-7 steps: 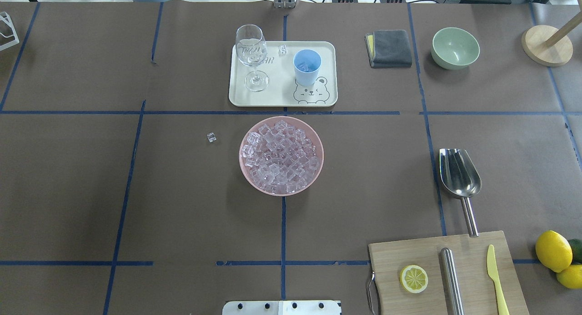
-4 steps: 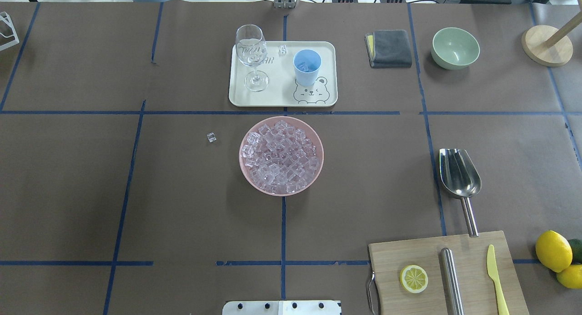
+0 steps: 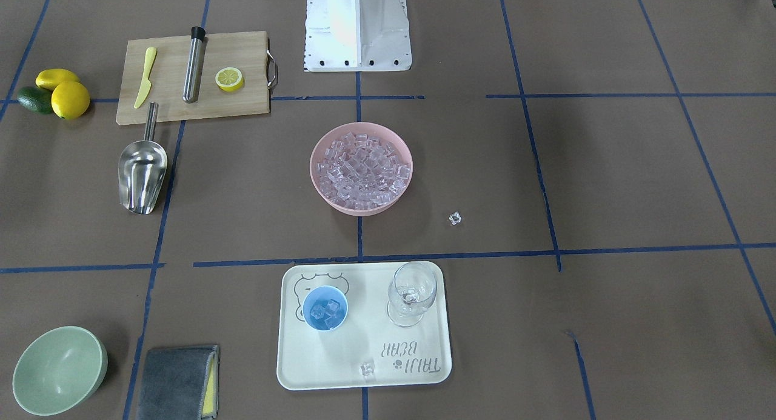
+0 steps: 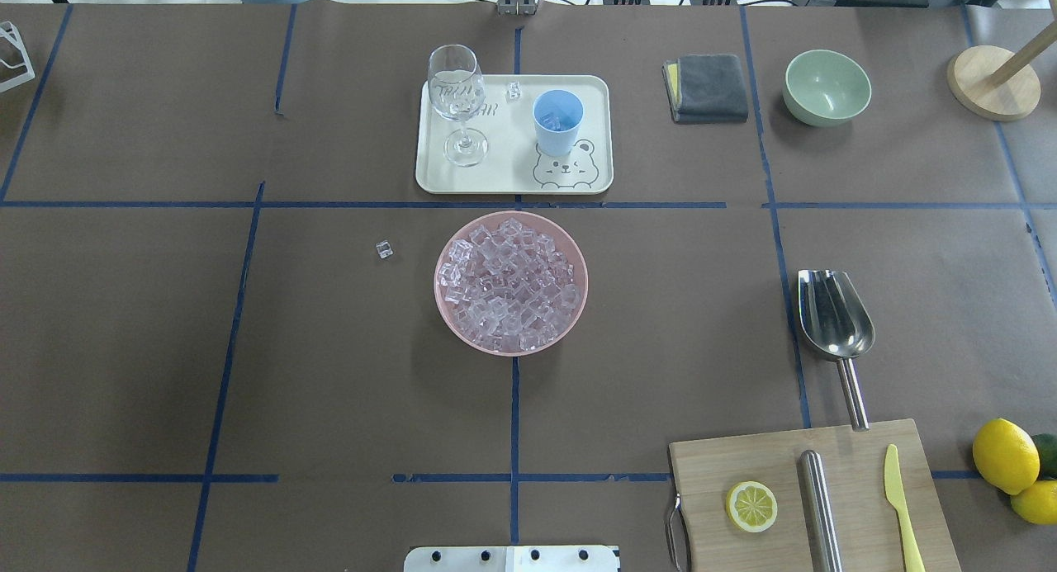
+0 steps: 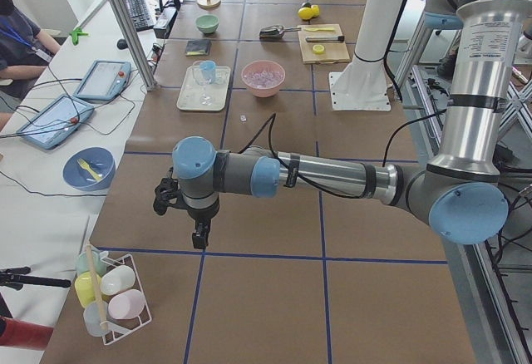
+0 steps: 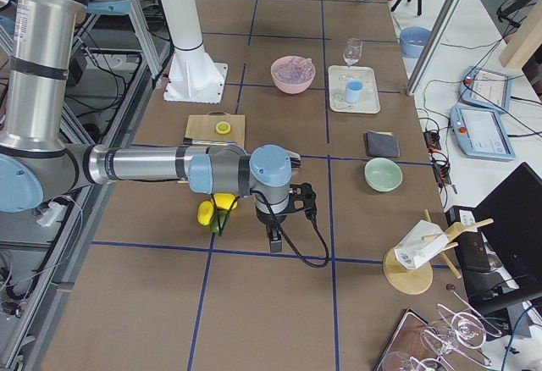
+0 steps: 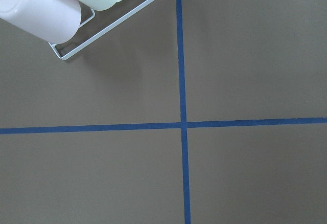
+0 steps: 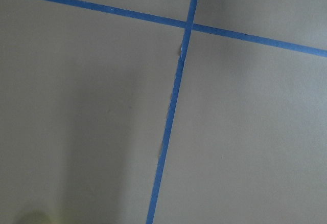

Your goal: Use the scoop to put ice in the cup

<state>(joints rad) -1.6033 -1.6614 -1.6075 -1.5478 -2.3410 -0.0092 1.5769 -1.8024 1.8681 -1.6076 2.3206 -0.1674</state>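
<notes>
Brown paper crossed by blue tape covers the table (image 4: 330, 349). The scoop (image 4: 834, 316) lies flat on it, its handle tip reaching the cutting board (image 4: 743, 456), with no gripper touching it. The cup (image 4: 558, 122) stands on the tray (image 4: 512, 180) with a few cubes inside. Most of the ice (image 4: 510, 283) fills the pink bowl (image 4: 438, 283). The left gripper (image 5: 199, 235) and right gripper (image 6: 275, 237) hang over bare table, well apart from the scoop. How far open these 2 are cannot be told.
</notes>
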